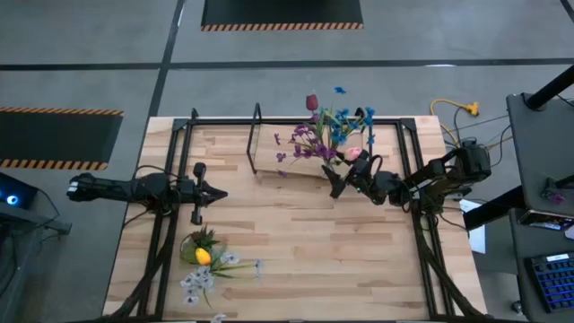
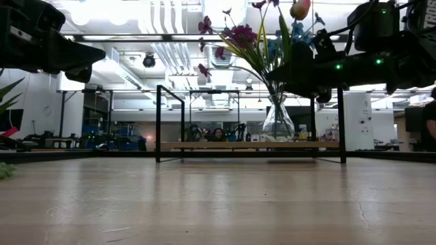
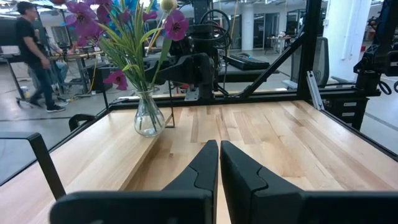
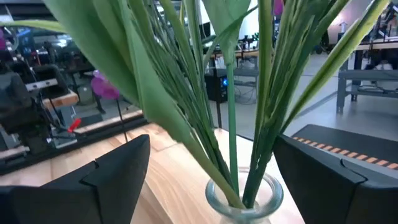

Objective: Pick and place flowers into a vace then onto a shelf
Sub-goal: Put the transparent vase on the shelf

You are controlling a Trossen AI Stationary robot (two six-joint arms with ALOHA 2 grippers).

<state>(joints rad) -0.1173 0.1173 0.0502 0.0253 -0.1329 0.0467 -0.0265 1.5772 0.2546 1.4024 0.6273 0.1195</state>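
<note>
The clear glass vase point(image 2: 278, 124) stands by its base on the shelf point(image 2: 225, 145), a light board on black loop supports, near the table's far edge. It holds the flowers point(image 1: 325, 135): green stems with purple, blue, pink and dark red heads. My right gripper point(image 4: 211, 144) is open, level with the stems just above the vase's rim point(image 4: 245, 200). One finger stands on each side without touching. My left gripper point(image 1: 220, 192) is shut and hovers over the table's left half, pointing right across the table. More flowers point(image 1: 204, 269), yellow and white, lie on the table near its left near corner.
A leafy green plant point(image 1: 202, 240) sits beside the loose flowers. Black frame rails point(image 1: 166, 224) run along the left and right sides of the table. The middle of the wooden tabletop point(image 1: 305, 242) is bare. A person point(image 3: 31, 50) walks in the room beyond.
</note>
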